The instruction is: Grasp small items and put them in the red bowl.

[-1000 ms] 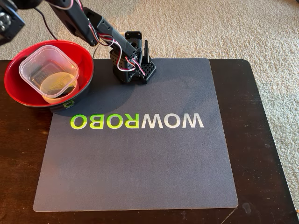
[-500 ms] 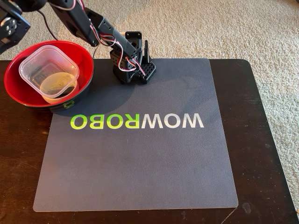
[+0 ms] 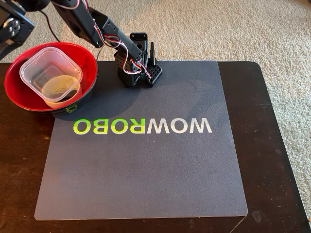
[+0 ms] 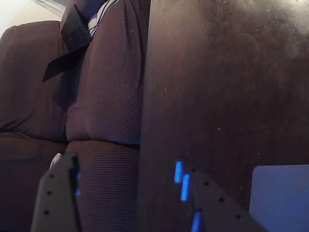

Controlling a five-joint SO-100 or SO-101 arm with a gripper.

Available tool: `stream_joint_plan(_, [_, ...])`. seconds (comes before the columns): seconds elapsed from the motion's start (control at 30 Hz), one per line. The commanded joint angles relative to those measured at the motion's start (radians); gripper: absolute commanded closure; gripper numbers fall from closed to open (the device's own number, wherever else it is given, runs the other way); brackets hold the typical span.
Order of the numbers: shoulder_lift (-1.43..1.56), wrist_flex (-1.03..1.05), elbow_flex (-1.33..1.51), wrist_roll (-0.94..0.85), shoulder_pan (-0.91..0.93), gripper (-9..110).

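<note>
Dark table point(image 3: 272, 145), grey mat point(image 3: 146, 174), clear container point(image 3: 51, 73) in red bowl point(image 3: 19, 94), fingers point(image 4: 135, 203) spread, empty, apparently nearby.

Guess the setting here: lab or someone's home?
Most likely a home living room. The dark wooden table stands on beige carpet, and the wrist view shows a brown upholstered sofa beside it. Only the WOWROBO mat looks like lab kit.

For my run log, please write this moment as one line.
gripper: open, empty, near table edge | clear container: inside red bowl | mat: no items visible
</note>
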Motion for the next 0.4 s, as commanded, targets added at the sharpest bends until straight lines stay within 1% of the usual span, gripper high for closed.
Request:
stream_joint_plan(0.0, [0.052,0.008,-0.025,-0.008,-0.009,76])
stream_joint_plan(0.37, [0.044,0.014,-0.025,-0.005,-0.009,76])
